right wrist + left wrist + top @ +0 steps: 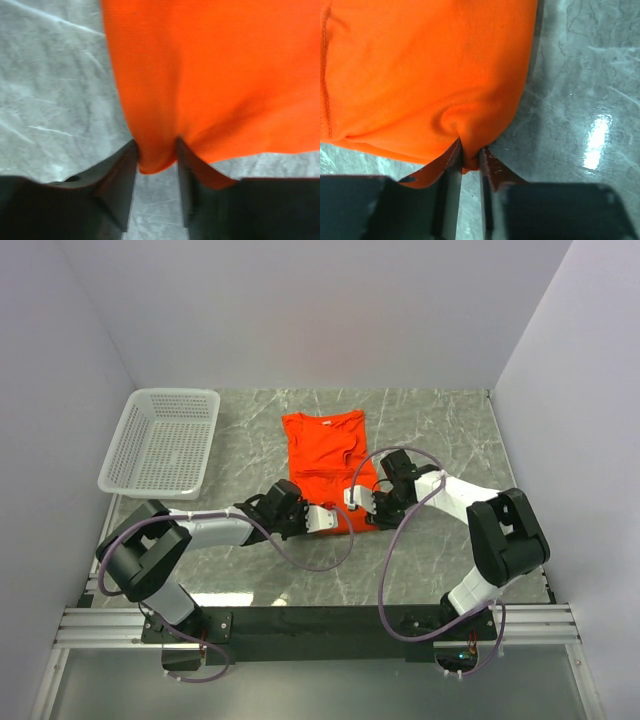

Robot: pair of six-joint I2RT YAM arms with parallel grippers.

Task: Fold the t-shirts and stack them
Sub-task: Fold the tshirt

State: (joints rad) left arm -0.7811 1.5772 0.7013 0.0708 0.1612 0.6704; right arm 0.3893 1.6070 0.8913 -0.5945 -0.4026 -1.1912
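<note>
One bright orange-red t-shirt (325,445) lies on the marble table, folded narrow, neck toward the back. My left gripper (343,521) is at its near hem and is shut on a bunched corner of the cloth, as the left wrist view (470,156) shows, with the t-shirt (420,75) spreading away above the jaws. My right gripper (360,505) is at the near right corner of the hem. In the right wrist view (156,152) a fold of the t-shirt (225,75) lies between its closing jaws. The two grippers are close together.
A white plastic mesh basket (172,393) stands at the back left of the table. Grey walls close in the table on the left, back and right. Purple cables loop from both arms over the near table.
</note>
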